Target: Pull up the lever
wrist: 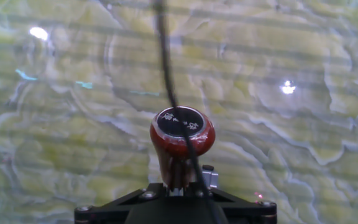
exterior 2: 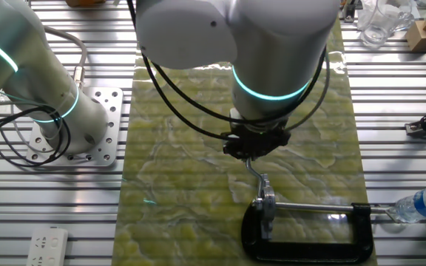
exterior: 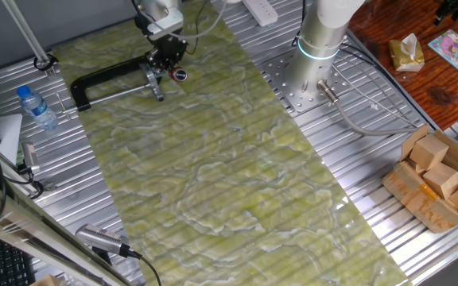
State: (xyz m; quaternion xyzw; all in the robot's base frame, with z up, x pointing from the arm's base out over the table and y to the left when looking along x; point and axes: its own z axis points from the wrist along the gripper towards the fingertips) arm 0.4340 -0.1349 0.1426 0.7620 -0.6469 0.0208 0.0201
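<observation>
Green marbled mat [exterior: 213,175] covers slatted metal tabletop [exterior: 348,159]. Near mat's far edge, black C-shaped clamp bar [exterior: 106,79] with long silver rod [exterior: 122,94]. Short metal lever with red-brown plastic knob [wrist: 182,134] stands at clamp's screw end. My pincer [exterior: 168,57] directly over knob; clenched. Clear water bottle [exterior: 36,107] beside clamp.

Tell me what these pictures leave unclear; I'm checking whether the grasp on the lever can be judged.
- End effector fingers: the other fixed view, hidden beneath the arm's wrist; open or shut not visible there.
- Lever contact: hand view shows its red-brown knob; fingers only partly in frame.
- Lever: one fixed view, too small to judge grip.
- Knob lettering: hand view, blurred and crossed by a black cable.
- Water bottle: the other fixed view, cut off by the right edge.
</observation>
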